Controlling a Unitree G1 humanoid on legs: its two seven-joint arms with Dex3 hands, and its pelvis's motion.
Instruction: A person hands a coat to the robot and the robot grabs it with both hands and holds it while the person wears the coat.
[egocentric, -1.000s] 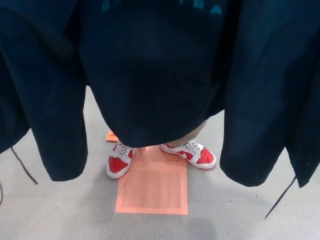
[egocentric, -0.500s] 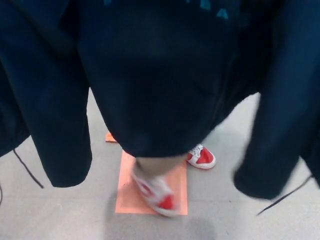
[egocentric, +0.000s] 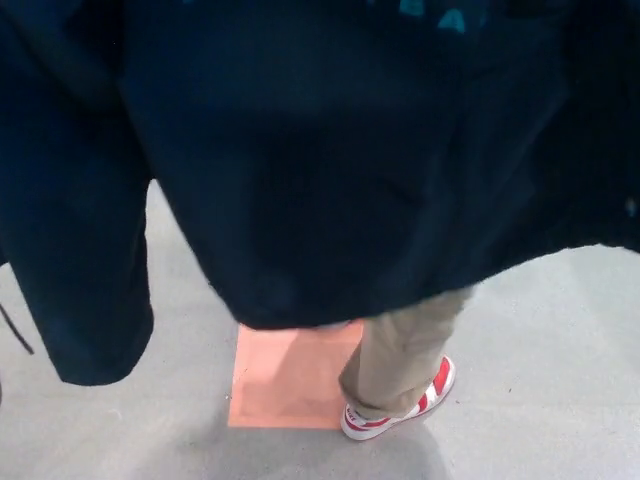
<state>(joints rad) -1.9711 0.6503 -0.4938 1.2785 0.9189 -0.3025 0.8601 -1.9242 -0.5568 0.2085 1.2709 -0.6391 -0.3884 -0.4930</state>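
Observation:
A dark navy coat (egocentric: 320, 160) fills most of the head view, hanging down in front of the camera. One sleeve (egocentric: 85, 300) dangles at the left; the right side spreads out to the edge of the view. Below the hem shows a person's leg in tan trousers (egocentric: 405, 350), ending in a red and white sneaker (egocentric: 400, 410) turned to the right. Neither of my hands shows; the coat hides everything above the hem.
An orange square mat (egocentric: 290, 375) lies on the grey floor (egocentric: 540, 380) under the person. A thin dark cord (egocentric: 15, 330) hangs from the coat at the far left edge.
The person has turned and stepped: two sneakers facing me are now one sneaker and a tan leg at the mat's right corner. The coat's right sleeve has swung outward to the right, out of view.

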